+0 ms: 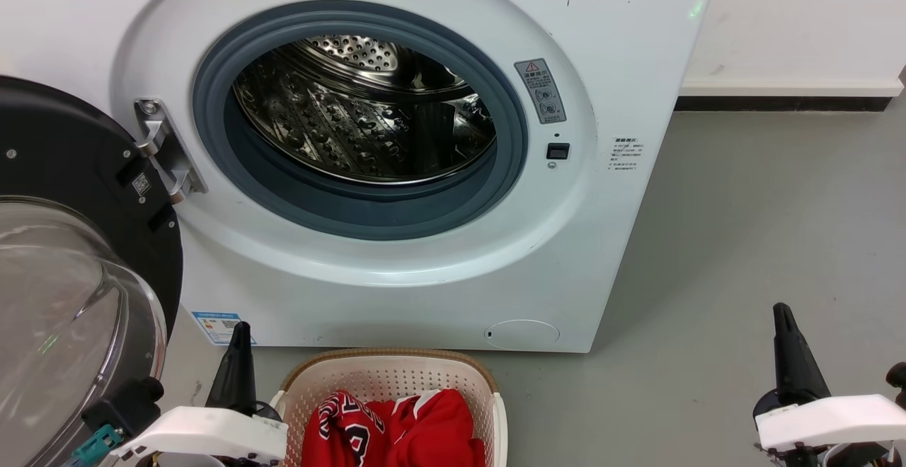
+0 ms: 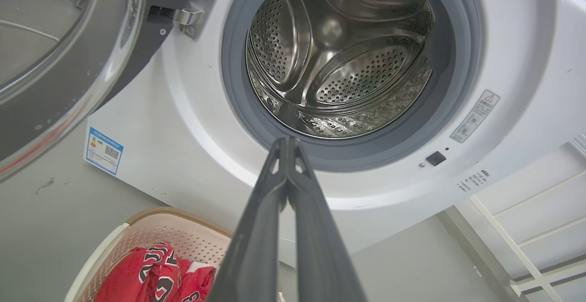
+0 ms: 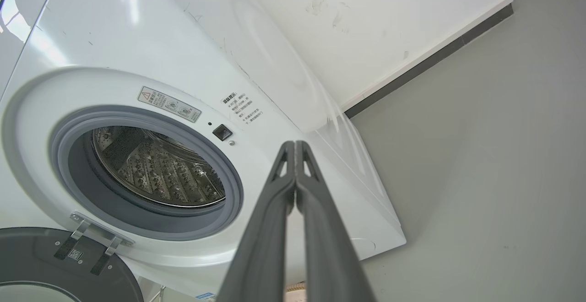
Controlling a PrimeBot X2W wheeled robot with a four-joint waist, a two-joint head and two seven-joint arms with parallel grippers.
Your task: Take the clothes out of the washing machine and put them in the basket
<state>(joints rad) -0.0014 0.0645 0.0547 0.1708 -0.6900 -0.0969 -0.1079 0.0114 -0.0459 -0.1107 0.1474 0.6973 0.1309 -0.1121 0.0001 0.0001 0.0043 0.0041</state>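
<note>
1. Apparently the job is finished. The drum (image 1: 368,120), in the upper middle of the head view, shows bare steel and no cloth as far in as I can see.
2. The clothes (image 1: 396,428) lie in the basket (image 1: 396,368) at the bottom centre of that view, just in front of the washer (image 1: 623,42). I see red cloth, some with black-and-white lettering, but I cannot tell one garment from another.
3. My left gripper (image 2: 287,142) has its jaws pressed together on nothing, and so does my right gripper (image 3: 294,144).
4. I judge that nothing is left to move. The door (image 1: 71,170) hangs open at the left edge.
5. The drum is shiny perforated metal with raised ribs.
6. The ring (image 1: 368,219) is dull grey rubber, and the washer is smooth white.
7. The door is domed clear glass in a black frame.
8. The basket is oval cream plastic, holed, with a brown woven-look rim.
9. The clothes are soft and crumpled.
</note>
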